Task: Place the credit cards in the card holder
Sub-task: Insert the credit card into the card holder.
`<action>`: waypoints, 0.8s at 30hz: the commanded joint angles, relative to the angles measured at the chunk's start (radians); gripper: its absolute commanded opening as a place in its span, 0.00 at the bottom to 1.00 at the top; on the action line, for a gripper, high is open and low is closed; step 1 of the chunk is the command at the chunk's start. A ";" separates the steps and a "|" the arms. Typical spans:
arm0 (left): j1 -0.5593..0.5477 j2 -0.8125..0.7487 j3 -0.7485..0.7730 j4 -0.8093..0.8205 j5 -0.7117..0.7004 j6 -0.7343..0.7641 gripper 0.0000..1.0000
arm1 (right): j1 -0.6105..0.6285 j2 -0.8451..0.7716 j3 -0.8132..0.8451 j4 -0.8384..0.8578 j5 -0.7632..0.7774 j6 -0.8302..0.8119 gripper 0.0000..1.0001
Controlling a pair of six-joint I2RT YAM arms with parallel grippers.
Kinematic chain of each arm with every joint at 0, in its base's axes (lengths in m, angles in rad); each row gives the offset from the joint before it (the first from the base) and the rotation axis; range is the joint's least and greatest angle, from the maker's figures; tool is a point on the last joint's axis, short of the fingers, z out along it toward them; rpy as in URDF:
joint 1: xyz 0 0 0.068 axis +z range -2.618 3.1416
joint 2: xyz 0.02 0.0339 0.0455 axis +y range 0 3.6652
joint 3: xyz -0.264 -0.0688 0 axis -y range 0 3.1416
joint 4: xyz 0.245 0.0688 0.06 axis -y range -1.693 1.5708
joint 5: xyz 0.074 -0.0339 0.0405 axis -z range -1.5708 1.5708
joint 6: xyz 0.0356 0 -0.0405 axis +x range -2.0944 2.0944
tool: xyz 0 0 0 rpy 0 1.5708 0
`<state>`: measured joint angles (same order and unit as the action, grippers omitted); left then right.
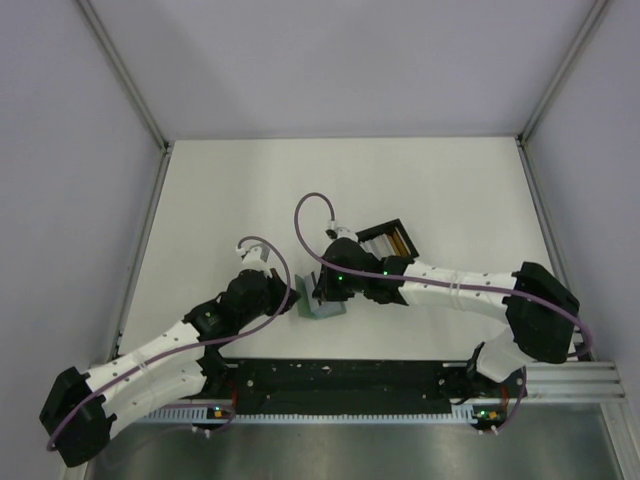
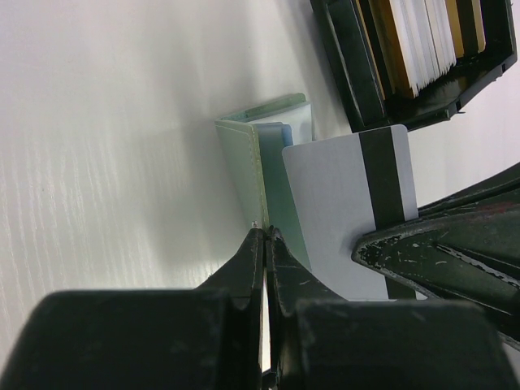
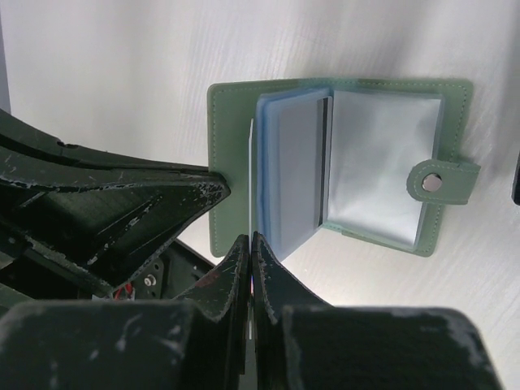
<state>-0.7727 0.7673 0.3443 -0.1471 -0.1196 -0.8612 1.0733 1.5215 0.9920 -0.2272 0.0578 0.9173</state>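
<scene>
The sage-green card holder (image 3: 230, 122) lies open on the white table, its pale blue-grey sleeves (image 3: 378, 162) fanned out. My left gripper (image 2: 266, 233) is shut on the edge of the holder's left cover (image 2: 244, 162). A grey-white credit card (image 2: 341, 203) with a dark stripe is pinched in my right gripper (image 3: 251, 237), which is shut on it. In the right wrist view the card (image 3: 249, 162) shows edge-on, its far end between the cover and the first sleeve. From above, both grippers (image 1: 293, 296) (image 1: 322, 293) meet over the holder (image 1: 327, 310).
A black open box (image 1: 385, 240) holding several upright cards (image 2: 422, 41) stands just behind the holder, close to the right arm's wrist. Grey walls enclose the white table on three sides.
</scene>
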 commanded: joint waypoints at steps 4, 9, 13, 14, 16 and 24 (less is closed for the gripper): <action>0.003 -0.008 -0.019 -0.011 -0.070 -0.018 0.00 | 0.016 0.005 0.053 0.003 0.010 -0.041 0.00; 0.003 0.000 -0.067 -0.006 -0.098 -0.029 0.00 | 0.014 -0.055 0.047 0.055 -0.032 -0.089 0.00; 0.003 -0.005 -0.088 0.021 -0.080 -0.024 0.00 | 0.014 -0.099 0.028 0.055 0.017 -0.104 0.00; 0.003 -0.008 -0.090 0.023 -0.077 -0.024 0.00 | 0.016 -0.101 0.028 0.049 0.025 -0.109 0.00; 0.003 -0.006 -0.088 0.024 -0.075 -0.021 0.00 | 0.016 -0.096 0.028 0.039 0.027 -0.115 0.00; 0.003 -0.043 0.005 -0.023 -0.015 0.030 0.00 | 0.014 -0.044 0.027 0.023 0.023 -0.112 0.00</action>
<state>-0.7723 0.7483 0.2665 -0.1665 -0.1627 -0.8684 1.0756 1.4609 1.0023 -0.2108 0.0593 0.8150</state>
